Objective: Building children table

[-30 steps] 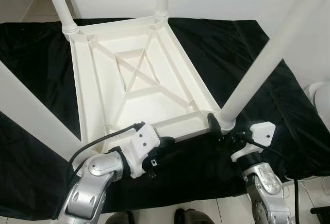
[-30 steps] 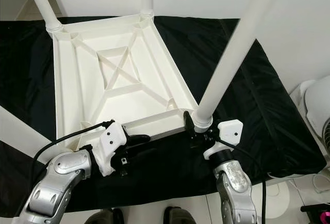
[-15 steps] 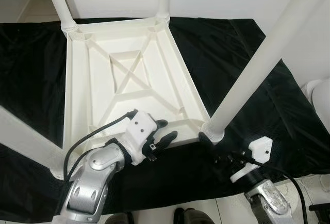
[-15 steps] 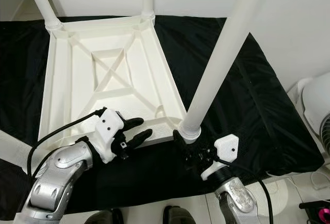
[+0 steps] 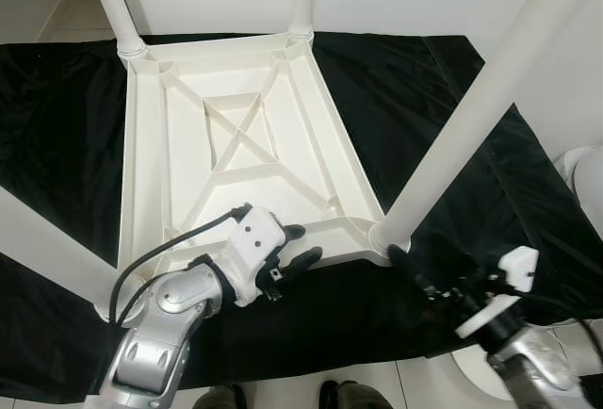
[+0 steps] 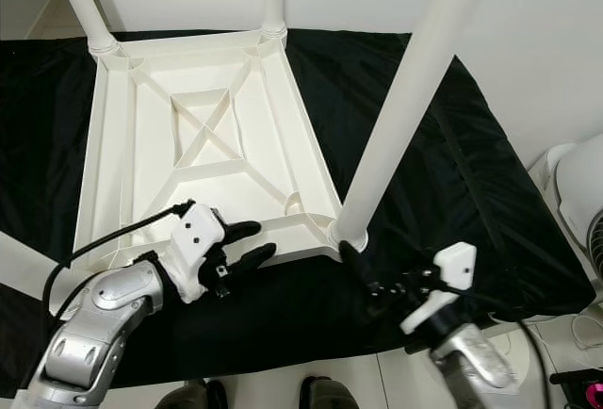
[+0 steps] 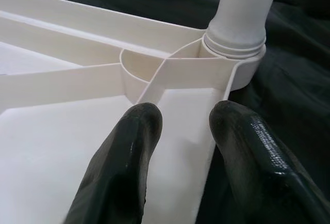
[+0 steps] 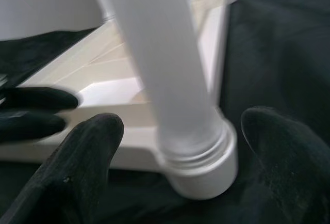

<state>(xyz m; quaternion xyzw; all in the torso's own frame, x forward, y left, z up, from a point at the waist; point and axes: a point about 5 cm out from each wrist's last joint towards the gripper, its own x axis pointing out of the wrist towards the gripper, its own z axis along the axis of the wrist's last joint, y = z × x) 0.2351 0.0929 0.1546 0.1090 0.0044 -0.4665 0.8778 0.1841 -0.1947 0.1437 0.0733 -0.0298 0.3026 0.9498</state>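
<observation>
Right gripper spread wide, just short of the near table leg. Left gripper a little apart, straddling the near rim of the upside-down white table. Under it all, a black cloth.

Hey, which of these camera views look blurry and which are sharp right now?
Right wrist view: the table leg is smeared with motion blur and the open right gripper is soft. Left wrist view: the corner socket is crisp, while the left gripper's near fingers are soft. Eye views: evenly lit, mostly sharp, slight blur on the right arm.
</observation>
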